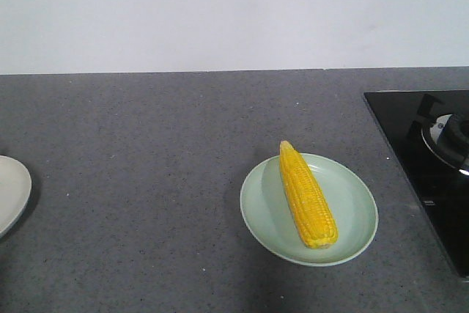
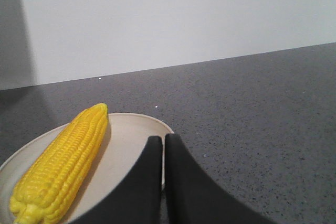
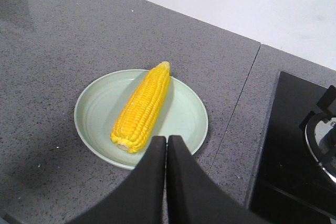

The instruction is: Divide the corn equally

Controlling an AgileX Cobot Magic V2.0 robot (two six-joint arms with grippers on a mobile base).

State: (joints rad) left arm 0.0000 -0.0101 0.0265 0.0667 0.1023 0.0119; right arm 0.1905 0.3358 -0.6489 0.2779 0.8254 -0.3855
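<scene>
Corn: bright yellow tapered cob [image 1: 307, 196] on pale green round plate [image 1: 359, 214], another [image 2: 60, 166] on cream plate [image 2: 134, 135] | both grippers [image 2: 163, 145] [image 3: 166, 145] closed, empty | split looks even; retreat upward.

counter [image 1: 161, 181]: grey speckled stone, fills all views, seam line near the right side
wall [image 1: 220, 12]: plain white, behind the counter
green plate [image 1: 359, 218]: pale green, round, right of centre, near the hob
white plate [image 1: 11, 192]: cream, cut off by the left edge, well apart from the green plate
hob [image 1: 410, 137]: black glass, far right, set in the counter
burner [image 1: 451, 137]: metal ring on the hob, partly cropped
</scene>
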